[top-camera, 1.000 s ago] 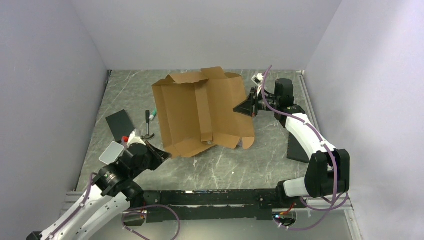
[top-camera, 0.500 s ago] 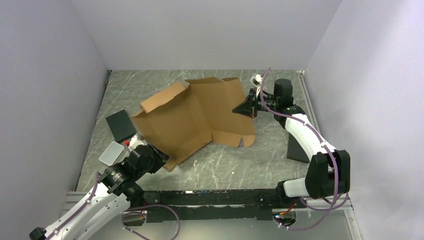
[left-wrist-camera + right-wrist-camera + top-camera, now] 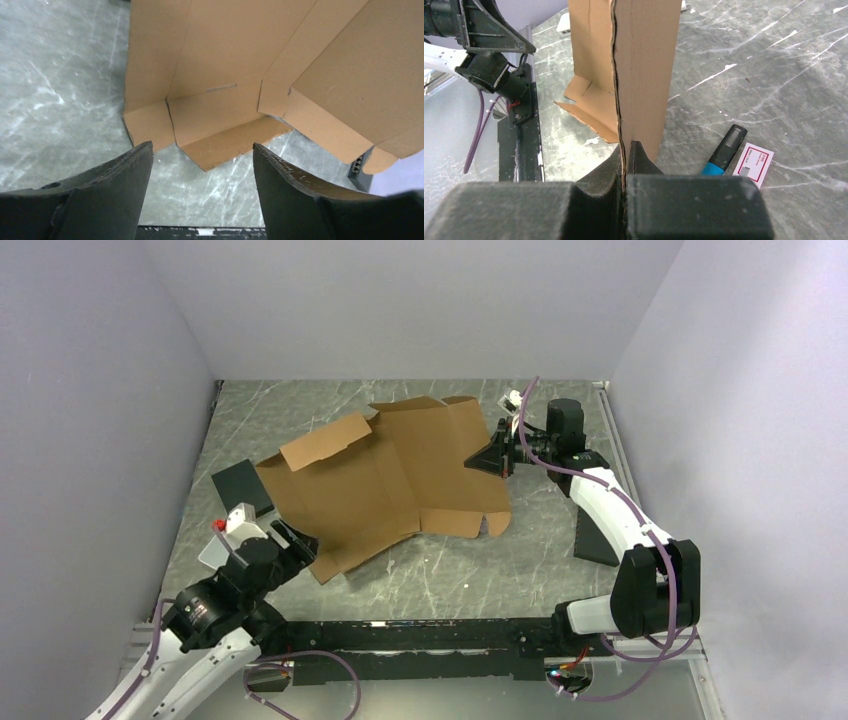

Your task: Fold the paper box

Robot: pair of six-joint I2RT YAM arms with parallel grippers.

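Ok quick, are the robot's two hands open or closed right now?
The left gripper is open, holding nothing; the paper box lies just ahead of it.
The right gripper is shut on the paper box's edge.

Brown paper box (image 3: 390, 475), grey-veined table (image 3: 500, 565)

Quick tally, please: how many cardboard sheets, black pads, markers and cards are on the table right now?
Brown corrugated cardboard paper box: 1
Black flat rectangular pads: 2 (left pad, right pad)
Black-and-blue marker: 1
White card with red print: 1
Total: 5
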